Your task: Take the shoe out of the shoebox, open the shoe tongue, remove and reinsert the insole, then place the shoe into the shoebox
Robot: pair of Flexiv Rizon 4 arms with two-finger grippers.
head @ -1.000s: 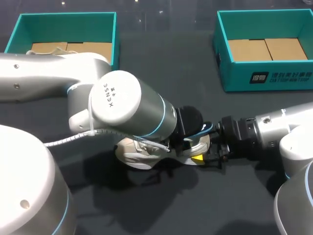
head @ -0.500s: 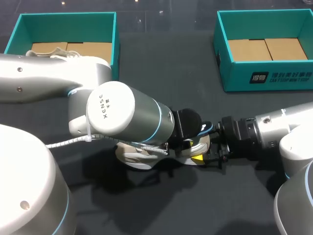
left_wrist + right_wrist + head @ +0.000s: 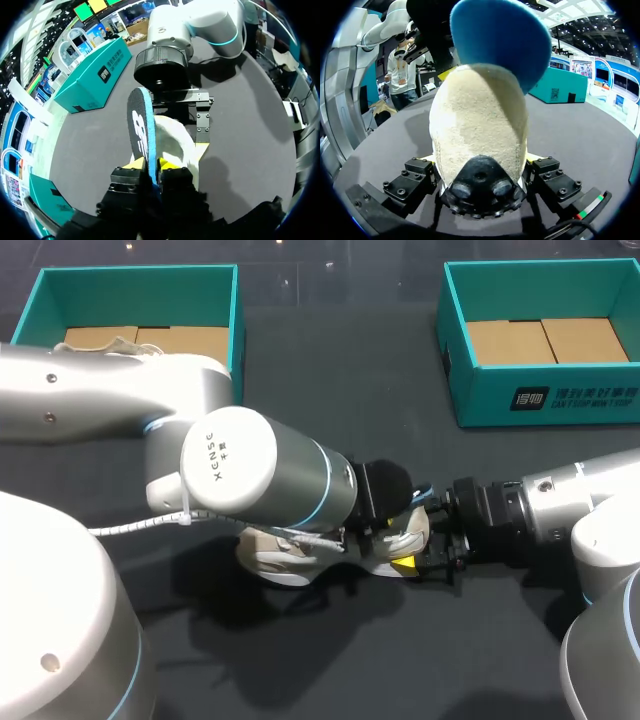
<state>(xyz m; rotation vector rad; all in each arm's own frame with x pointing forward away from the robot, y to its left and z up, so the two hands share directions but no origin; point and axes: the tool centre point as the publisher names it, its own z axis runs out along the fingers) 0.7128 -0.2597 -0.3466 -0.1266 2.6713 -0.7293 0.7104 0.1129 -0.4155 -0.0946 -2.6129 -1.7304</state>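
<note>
With the right gripper [image 3: 481, 170] clamped on the shoe [image 3: 480, 125] heel and the left gripper [image 3: 151, 165] pinching the insole [image 3: 139, 125], the insole probably needed a slow, straight draw in line with the shoe.

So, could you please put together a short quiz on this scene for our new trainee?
1. True or false: the gripped shoe sits inside a shoebox.
2. The left gripper pinches: A the insole, B a lace, C the tongue?
3. Fill in: the right gripper clamps the shoe's ____.
Key: 1 false; 2 A; 3 heel.
</note>
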